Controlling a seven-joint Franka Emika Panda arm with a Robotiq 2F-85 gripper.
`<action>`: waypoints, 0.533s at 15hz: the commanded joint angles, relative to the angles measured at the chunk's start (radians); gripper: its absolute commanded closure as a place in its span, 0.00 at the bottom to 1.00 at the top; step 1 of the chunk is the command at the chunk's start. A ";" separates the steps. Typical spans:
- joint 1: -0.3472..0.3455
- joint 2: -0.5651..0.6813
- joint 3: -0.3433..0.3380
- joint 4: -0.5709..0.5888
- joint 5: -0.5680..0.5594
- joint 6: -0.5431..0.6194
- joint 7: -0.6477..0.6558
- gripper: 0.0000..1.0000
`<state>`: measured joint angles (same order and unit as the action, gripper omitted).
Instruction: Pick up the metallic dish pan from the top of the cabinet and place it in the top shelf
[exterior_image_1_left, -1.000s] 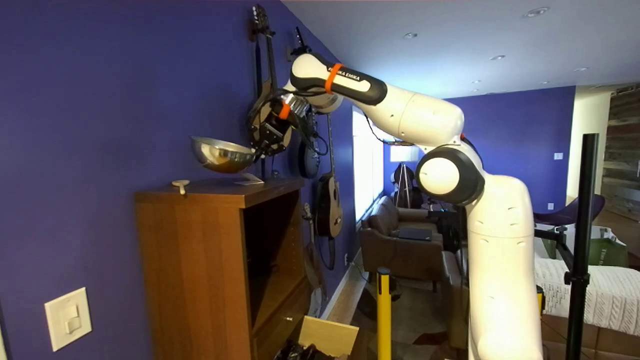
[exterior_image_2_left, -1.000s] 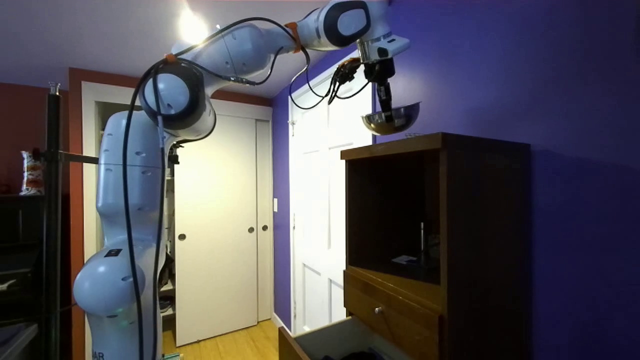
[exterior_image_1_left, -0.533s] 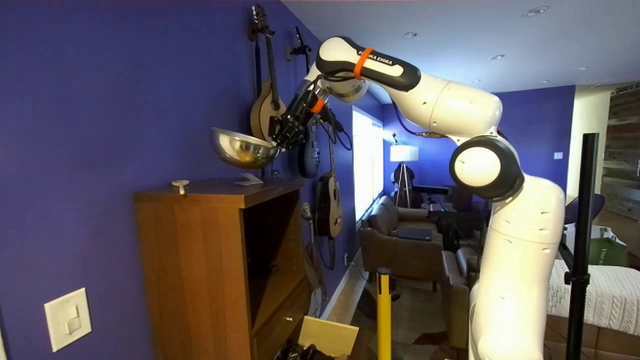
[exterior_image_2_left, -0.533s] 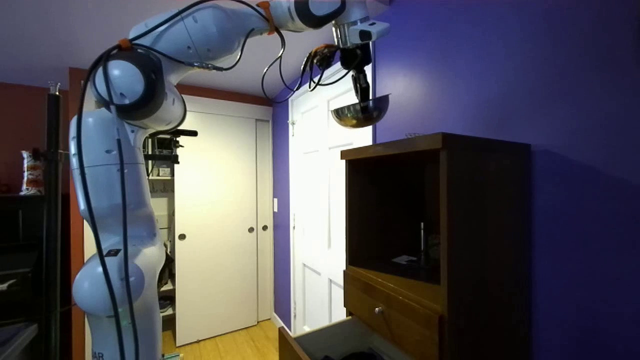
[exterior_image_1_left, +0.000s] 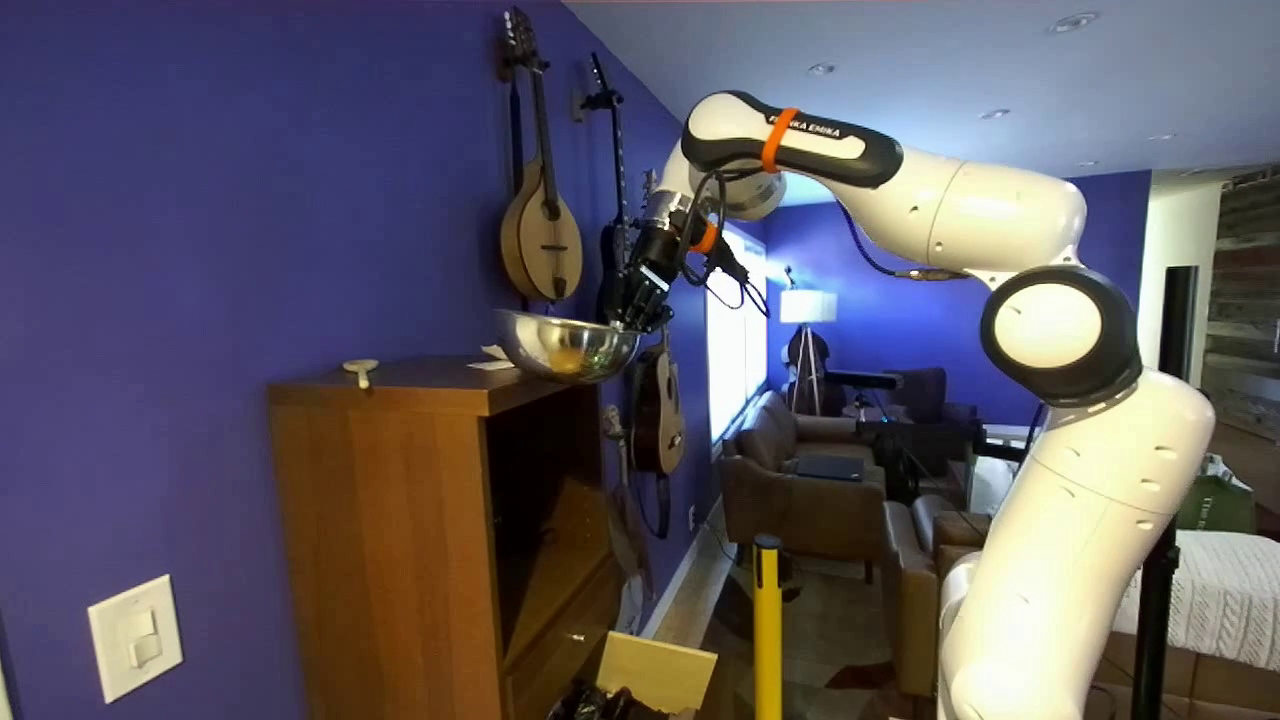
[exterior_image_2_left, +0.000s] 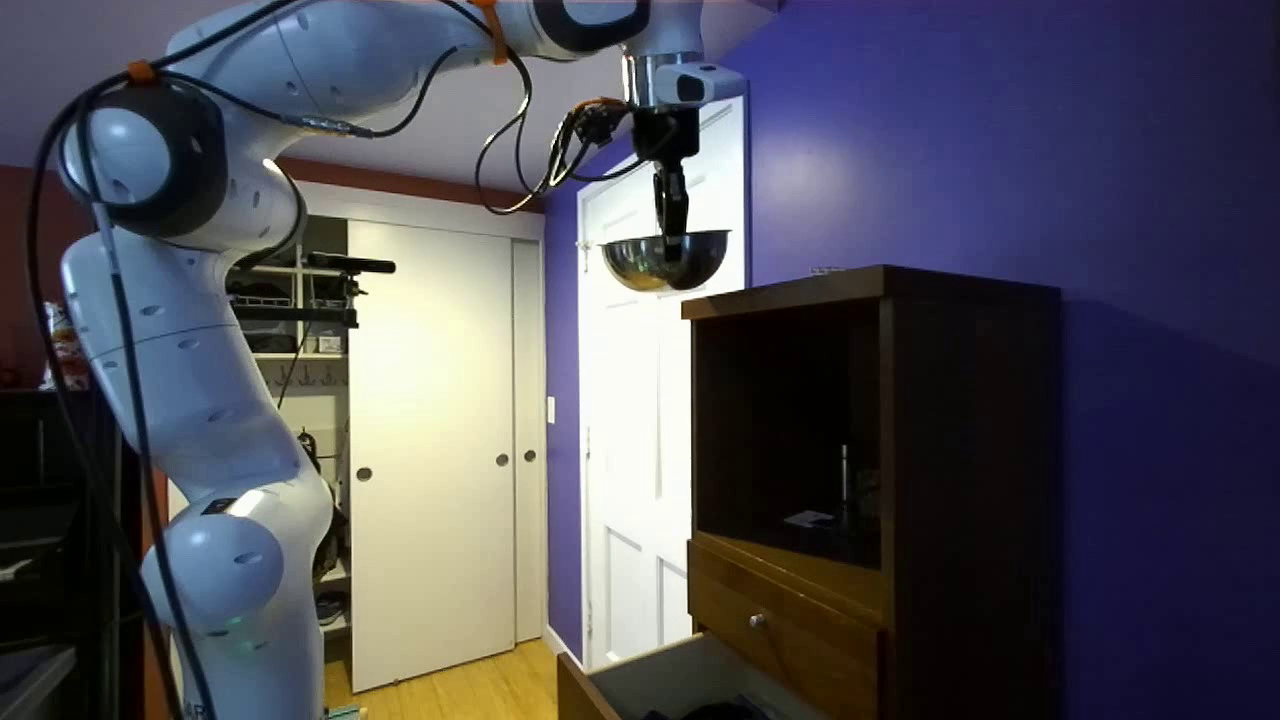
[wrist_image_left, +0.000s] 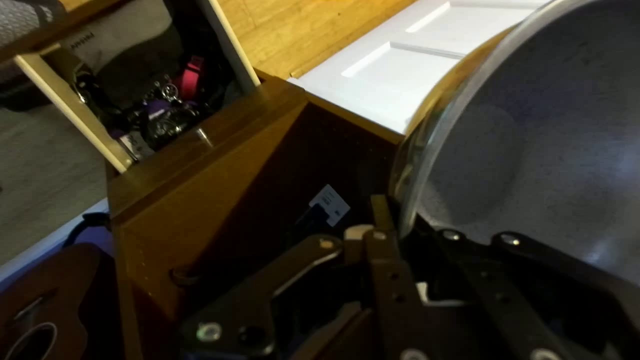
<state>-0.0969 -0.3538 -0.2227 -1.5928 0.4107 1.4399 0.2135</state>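
Note:
My gripper (exterior_image_1_left: 636, 324) is shut on the rim of the metallic dish pan (exterior_image_1_left: 570, 352), one finger on each side of the rim. In an exterior view the gripper (exterior_image_2_left: 672, 248) points down and the pan (exterior_image_2_left: 630, 264) hangs nearly level, open side up. The pan is off the cabinet (exterior_image_1_left: 390, 540), out by its top front edge, about at the height of the top. In the wrist view the pan (wrist_image_left: 525, 130) fills the right side beside the fingertips (wrist_image_left: 404, 220). The top shelf (exterior_image_2_left: 780, 420) is an open, dark compartment below the cabinet top; it also shows in the wrist view (wrist_image_left: 215, 200).
The shelf holds a white card (wrist_image_left: 330, 204) and a thin upright metal item (exterior_image_2_left: 845, 475). A small pale piece (exterior_image_1_left: 362, 370) and papers (exterior_image_1_left: 492, 360) lie on the cabinet top. An open drawer (exterior_image_2_left: 590, 690) juts out below. Guitars (exterior_image_1_left: 545, 245) hang on the wall.
The gripper carried the pan from above the cabinet top outward past its front edge. In the last half second it came lower, and the pan became more level.

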 joint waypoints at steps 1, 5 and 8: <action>-0.037 -0.094 0.032 -0.154 -0.050 -0.016 -0.021 0.98; -0.064 -0.146 0.065 -0.298 -0.101 0.013 0.004 0.98; -0.091 -0.179 0.106 -0.420 -0.158 0.070 0.064 0.98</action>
<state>-0.1539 -0.4612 -0.1616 -1.8781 0.2968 1.4398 0.2245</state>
